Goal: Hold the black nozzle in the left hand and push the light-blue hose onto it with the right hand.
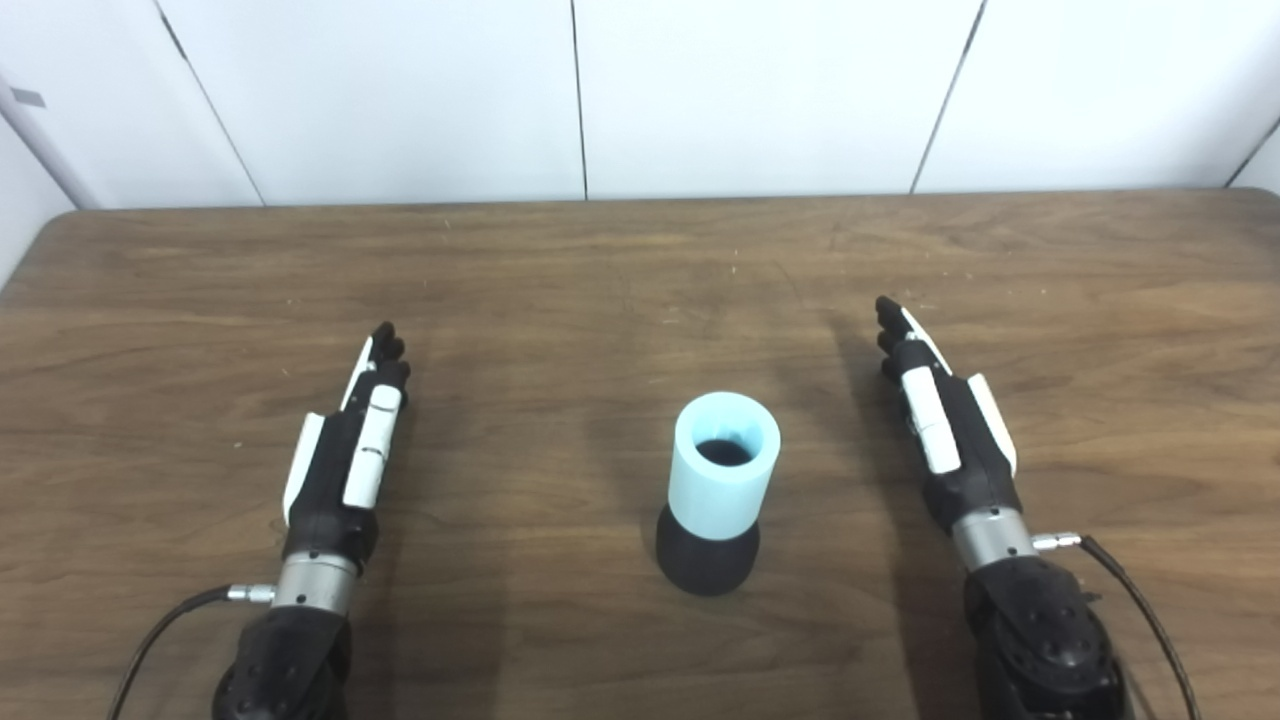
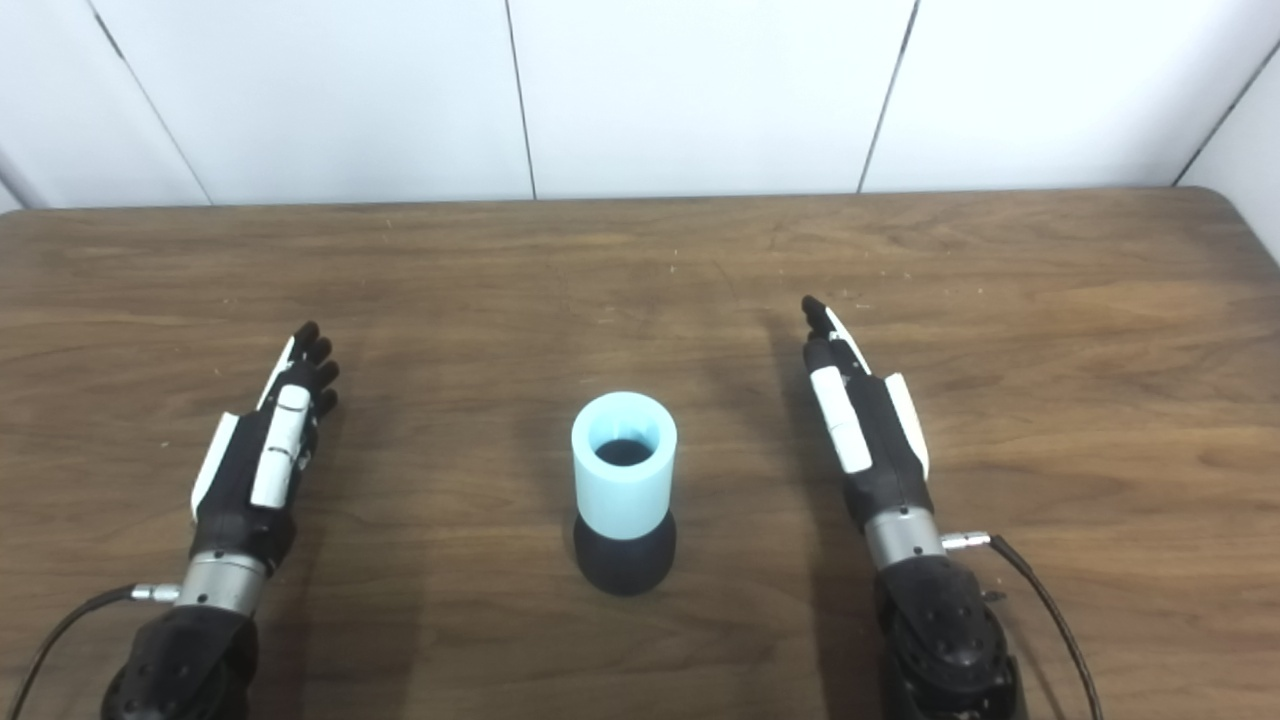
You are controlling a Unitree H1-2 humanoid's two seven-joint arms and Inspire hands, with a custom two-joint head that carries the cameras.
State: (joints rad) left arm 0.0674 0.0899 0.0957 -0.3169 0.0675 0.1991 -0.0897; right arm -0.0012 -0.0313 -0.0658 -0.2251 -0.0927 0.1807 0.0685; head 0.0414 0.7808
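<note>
We see the short light-blue cylindrical hose piece [image 1: 726, 465] standing upright near the middle of the brown wood-grain table [image 1: 640, 270], seated on top of the squat black rounded nozzle [image 1: 706, 563], which rests on the tabletop. The hose's lower edge meets the nozzle's upper part all the way round as far as we can see; its open top faces up, and the bore looks dark inside. How far the nozzle goes up inside the hose, we can't tell. Our left hand [image 1: 345, 450] hovers to the left of the pair, well apart from it, fingers [image 1: 385, 350] stretched out straight and side by side, pointing toward the far edge of the table, holding nothing. Our right hand [image 1: 945, 420] sits mirrored on the right, also well apart from the hose and nozzle, fingers extended and pointing away and slightly inward, empty too. Both hands look black with white panels on the backs, each on a metal wrist collar with a black cable [image 1: 1140, 600] coming off the side. Both hands hover clear of the wood; dark shadows fall beside both. Hose and nozzle sit between the two hands, a bit nearer the right one. White panelled wall [image 1: 760, 90] behind the far table edge.
</note>
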